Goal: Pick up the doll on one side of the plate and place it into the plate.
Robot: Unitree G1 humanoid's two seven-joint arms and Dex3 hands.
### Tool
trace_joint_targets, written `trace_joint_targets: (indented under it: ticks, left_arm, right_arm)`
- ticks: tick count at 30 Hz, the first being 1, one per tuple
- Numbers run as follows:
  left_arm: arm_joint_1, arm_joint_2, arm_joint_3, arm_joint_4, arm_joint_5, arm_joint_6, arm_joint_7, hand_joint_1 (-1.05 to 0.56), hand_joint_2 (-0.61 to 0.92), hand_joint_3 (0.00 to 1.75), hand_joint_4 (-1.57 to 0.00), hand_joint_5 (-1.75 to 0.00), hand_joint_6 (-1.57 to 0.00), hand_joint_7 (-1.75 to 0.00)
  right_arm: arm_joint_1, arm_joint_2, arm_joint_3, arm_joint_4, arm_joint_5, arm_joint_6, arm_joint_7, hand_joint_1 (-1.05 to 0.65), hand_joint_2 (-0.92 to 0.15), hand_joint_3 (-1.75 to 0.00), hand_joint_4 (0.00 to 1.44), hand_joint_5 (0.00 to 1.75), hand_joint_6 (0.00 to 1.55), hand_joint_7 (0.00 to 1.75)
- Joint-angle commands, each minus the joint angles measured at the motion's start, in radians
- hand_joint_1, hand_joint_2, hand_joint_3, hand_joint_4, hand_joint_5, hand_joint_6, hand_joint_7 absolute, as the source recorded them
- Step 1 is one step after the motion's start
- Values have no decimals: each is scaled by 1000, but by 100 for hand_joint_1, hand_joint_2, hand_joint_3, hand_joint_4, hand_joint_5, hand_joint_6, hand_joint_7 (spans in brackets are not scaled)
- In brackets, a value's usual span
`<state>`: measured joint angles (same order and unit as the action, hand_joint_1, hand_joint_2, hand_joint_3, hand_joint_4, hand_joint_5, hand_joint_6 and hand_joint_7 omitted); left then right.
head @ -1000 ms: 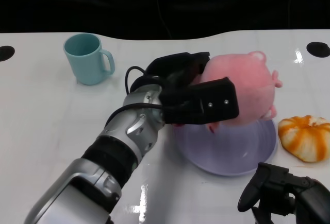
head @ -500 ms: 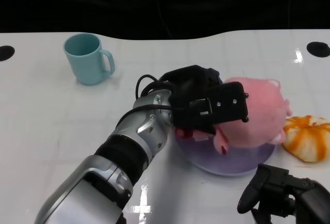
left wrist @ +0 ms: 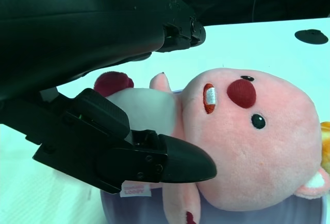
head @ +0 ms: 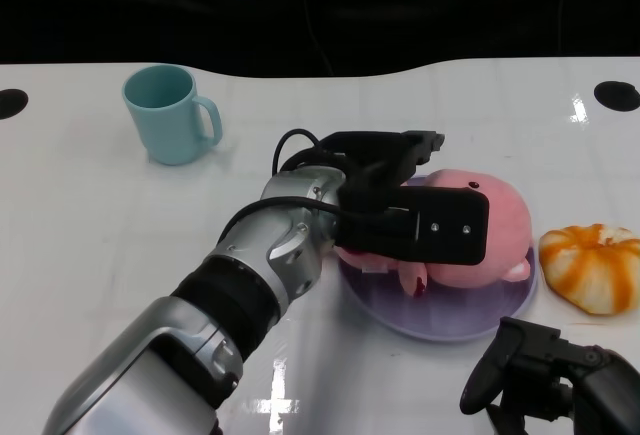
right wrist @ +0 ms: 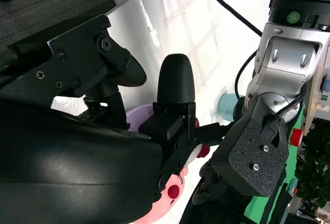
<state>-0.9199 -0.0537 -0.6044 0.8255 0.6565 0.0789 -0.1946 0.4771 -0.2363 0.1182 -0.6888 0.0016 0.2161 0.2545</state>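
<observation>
The pink pig doll (head: pixel 500 217) lies on its back in the lavender plate (head: pixel 450 323), right of the table's middle. My left hand (head: pixel 400 195) reaches over it from the left, fingers stretched above its far side and the thumb in front of its belly. In the left wrist view the doll (left wrist: pixel 258 147) rests on the plate (left wrist: pixel 154 214); the upper fingers (left wrist: pixel 175 28) stand clear of it with white table showing between, and the thumb (left wrist: pixel 170 162) lies beside its belly. My right hand (head: pixel 550 380) rests at the near right edge and holds nothing.
An orange and white pumpkin-like plush (head: pixel 595 267) lies just right of the plate. A teal mug (head: pixel 170 113) stands at the far left. Black round marks (head: pixel 617 95) sit near the table's far corners. Beyond the far edge all is dark.
My left hand has let go of the doll, which now lies in the plate. The fingers have spread away from it. The right hand has not moved.
</observation>
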Motion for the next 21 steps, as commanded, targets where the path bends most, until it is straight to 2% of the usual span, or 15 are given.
trace_joint_targets:
  ticks: [1, 6, 12, 17, 21]
  left_arm:
    - [26, 39, 1, -66, 2, -3, -25, -105, 92, 57, 0, 0, 0, 0]
    - [97, 97, 20, -213, -7, -19, -28, -105, 92, 58, 0, 0, 0, 0]
    - [208, 199, 55, -450, -23, -21, -93, -105, 92, 59, 0, 0, 0, 0]
    - [337, 271, 162, -646, -163, -62, -165, -100, 92, 50, -9, -6, -4, -2]
    - [433, 289, 255, -734, -317, -97, -205, -93, 92, 45, -18, -12, -11, -5]
  right_arm:
    - [-1, -8, -9, 4, 11, -12, 7, -4, -63, -110, 64, 173, 57, 146]
    - [-5, -7, -18, 10, 18, -20, 12, -3, -62, -112, 64, 172, 57, 147]
    - [0, -9, -25, 7, 22, -18, 16, -3, -62, -113, 64, 173, 57, 146]
    - [0, -14, -30, 6, 23, -19, 20, -3, -62, -112, 63, 172, 56, 146]
    - [-2, -17, -29, 6, 17, -15, 20, -4, -62, -111, 63, 171, 56, 146]
